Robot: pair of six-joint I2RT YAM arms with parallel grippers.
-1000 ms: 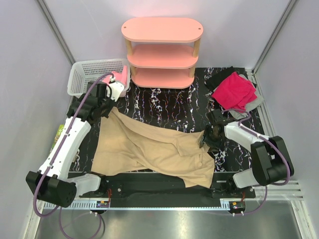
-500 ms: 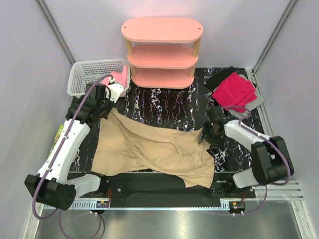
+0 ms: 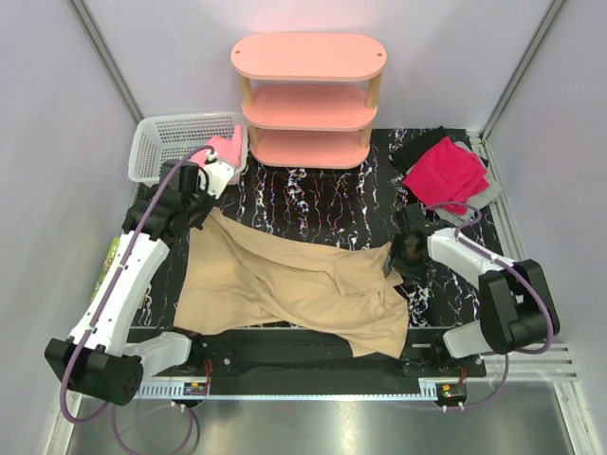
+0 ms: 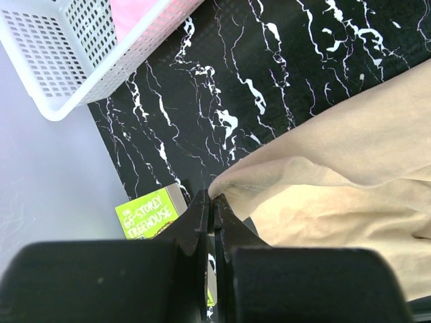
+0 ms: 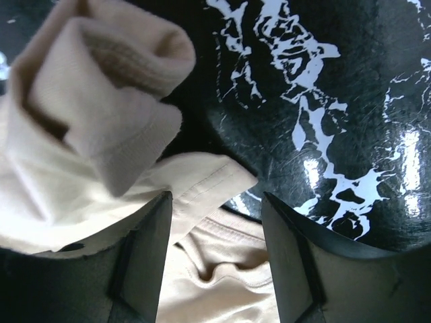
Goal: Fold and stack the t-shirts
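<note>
Lying closest to my bases, the tan t-shirt (image 3: 285, 289) sprawls in creases across the near half of the black marbled table (image 3: 313, 204), one flap folded diagonally over its middle. At its right edge sits my right end effector (image 5: 215, 202), its fingers spread apart. A bunched sleeve and a hemmed edge of the same shirt lie in the gap between them, loose and not clamped. A little farther off, on the other side, my left end effector (image 4: 210, 198) is pressed together, pinching the shirt's far-left corner right at its fingertips, so that the cloth rises toward it in a peak. Off the table's left edge, beside my left arm, lies a yellow-green book (image 4: 145, 214).

Beyond my right end effector, in the far right corner, a magenta t-shirt (image 3: 446, 172) lies on top of a grey t-shirt (image 3: 486, 196), with a black t-shirt (image 3: 417, 147) partly under them. In the far left corner stands a white mesh basket (image 3: 156, 152), and a light pink t-shirt (image 3: 228, 147) hangs over its right rim. Farthest back, a pink three-tier shelf (image 3: 308, 95) stands at the table's far edge.
</note>
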